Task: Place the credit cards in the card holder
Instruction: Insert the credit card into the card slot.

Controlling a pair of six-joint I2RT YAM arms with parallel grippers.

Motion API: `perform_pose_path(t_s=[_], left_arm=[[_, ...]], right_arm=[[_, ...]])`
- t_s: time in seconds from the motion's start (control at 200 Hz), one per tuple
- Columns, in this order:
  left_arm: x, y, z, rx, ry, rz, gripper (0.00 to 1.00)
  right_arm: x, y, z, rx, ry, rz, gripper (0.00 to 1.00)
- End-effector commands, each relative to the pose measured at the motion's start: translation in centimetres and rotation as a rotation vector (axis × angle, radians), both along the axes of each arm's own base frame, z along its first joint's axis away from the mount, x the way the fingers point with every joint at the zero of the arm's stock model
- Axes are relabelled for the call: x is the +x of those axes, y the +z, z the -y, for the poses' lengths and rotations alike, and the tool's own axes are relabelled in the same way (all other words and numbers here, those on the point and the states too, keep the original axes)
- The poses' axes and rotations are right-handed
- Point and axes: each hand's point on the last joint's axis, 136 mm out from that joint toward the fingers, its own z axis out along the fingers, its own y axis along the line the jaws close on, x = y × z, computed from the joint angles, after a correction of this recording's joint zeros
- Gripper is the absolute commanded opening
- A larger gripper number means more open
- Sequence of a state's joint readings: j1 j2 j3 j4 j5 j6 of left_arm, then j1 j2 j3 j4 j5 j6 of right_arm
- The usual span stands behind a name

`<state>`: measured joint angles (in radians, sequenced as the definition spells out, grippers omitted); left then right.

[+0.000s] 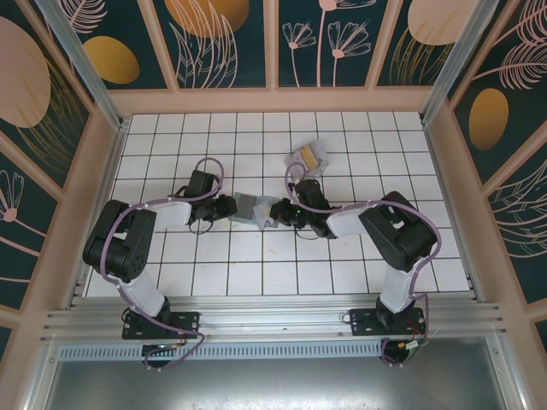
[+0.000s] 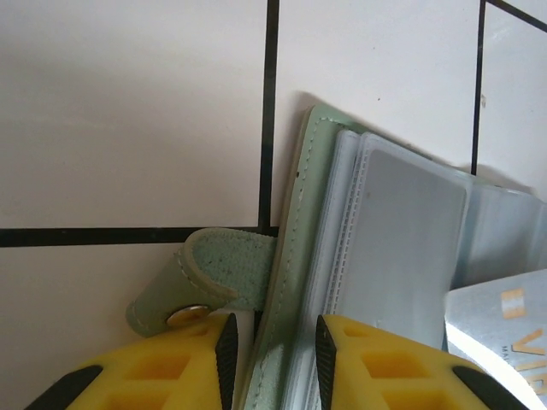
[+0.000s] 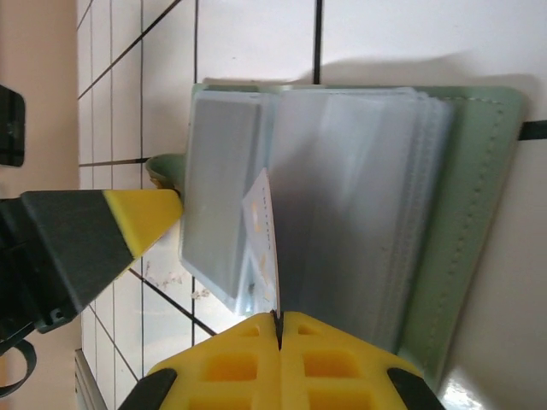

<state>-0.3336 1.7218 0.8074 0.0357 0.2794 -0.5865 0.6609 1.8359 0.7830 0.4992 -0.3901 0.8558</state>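
We see the card holder (image 1: 249,207) lying open on the worktop (image 1: 256,273). Our left claw (image 2: 273,342) is part open over the holder's green cover edge. Our right claw (image 3: 279,320), pinched tight, holds one credit card (image 3: 267,231) at the holder's clear sleeves. The other credit cards (image 1: 308,156) lie beyond the holder, apart from it.

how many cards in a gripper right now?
1: the credit card pinched in the right gripper, over the open card holder. The other credit cards lie piled farther back; sleeves may hide more.
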Motion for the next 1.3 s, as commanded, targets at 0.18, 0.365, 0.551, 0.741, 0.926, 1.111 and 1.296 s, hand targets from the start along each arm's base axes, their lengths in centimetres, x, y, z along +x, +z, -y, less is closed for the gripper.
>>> perform_pose_path(t_s=[0.18, 0.365, 0.551, 0.741, 0.926, 1.111, 1.296], left_arm=[[-1.0, -1.1, 0.5, -0.043, -0.017, -0.019, 0.33], [-1.5, -1.1, 0.9, -0.081, -0.019, -0.023, 0.33], [-1.8, -1.4, 1.1, -0.098, -0.021, -0.034, 0.32], [-2.0, -1.5, 1.3, -0.113, -0.023, -0.036, 0.32], [-2.3, -1.5, 1.9, -0.125, -0.034, -0.040, 0.32], [-2.4, -1.5, 2.3, -0.130, -0.041, -0.042, 0.32], [-2.4, -1.4, 2.9, -0.132, -0.054, -0.041, 0.32]], right_arm=[[1.3, -0.2, 0.5, 0.024, -0.062, -0.012, 0.00], [1.8, -0.3, 0.1, 0.044, -0.069, -0.025, 0.00], [2.3, -0.2, -0.4, 0.057, -0.068, -0.023, 0.00], [3.4, 0.2, -0.6, 0.065, -0.092, 0.004, 0.00], [4.2, 0.1, -1.4, 0.054, -0.113, 0.039, 0.00], [4.3, -0.4, -1.2, 0.051, -0.155, 0.055, 0.00], [4.5, -0.3, -1.1, 0.068, -0.174, 0.055, 0.00]])
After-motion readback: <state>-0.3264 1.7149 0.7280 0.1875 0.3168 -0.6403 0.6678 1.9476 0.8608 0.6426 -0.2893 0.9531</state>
